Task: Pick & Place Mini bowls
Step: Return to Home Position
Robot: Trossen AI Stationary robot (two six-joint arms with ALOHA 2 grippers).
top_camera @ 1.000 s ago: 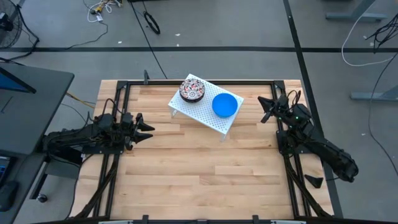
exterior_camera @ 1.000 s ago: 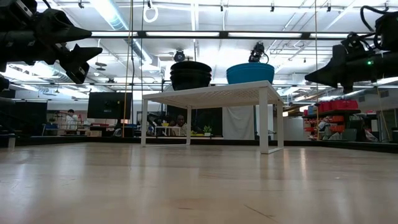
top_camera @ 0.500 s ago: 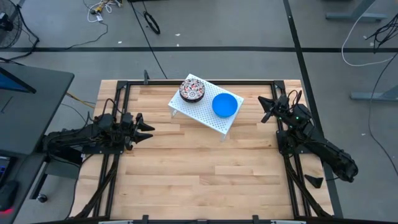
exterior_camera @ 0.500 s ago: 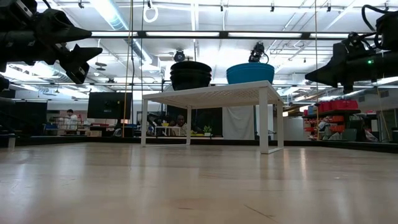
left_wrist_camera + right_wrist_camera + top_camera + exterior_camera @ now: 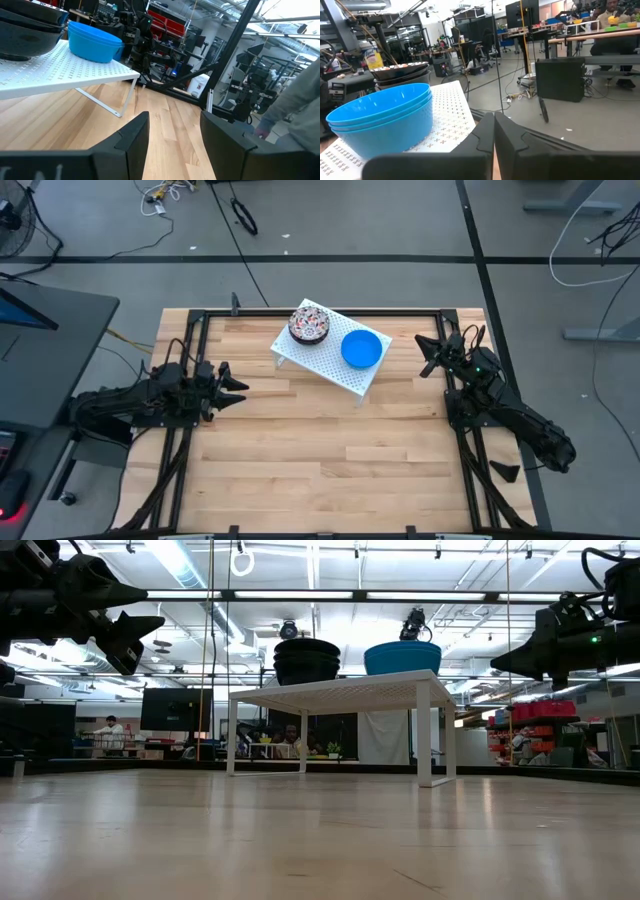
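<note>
Two stacks of mini bowls stand on a white perforated rack (image 5: 330, 360) at the table's far middle: a speckled stack (image 5: 309, 324) on the left and a blue stack (image 5: 362, 348) on the right. Both also show in the low view, the speckled stack (image 5: 306, 660) dark against the light beside the blue stack (image 5: 402, 657). My left gripper (image 5: 238, 386) stands open at the table's left side, level, pointing toward the rack. My right gripper (image 5: 426, 356) is shut at the far right, level, pointing past the blue stack (image 5: 382, 120).
The rack stands on thin legs (image 5: 424, 740) above the wooden table top (image 5: 320, 450). A black frame (image 5: 190, 430) runs along the table's edges. People show in the room beyond the table (image 5: 612, 15).
</note>
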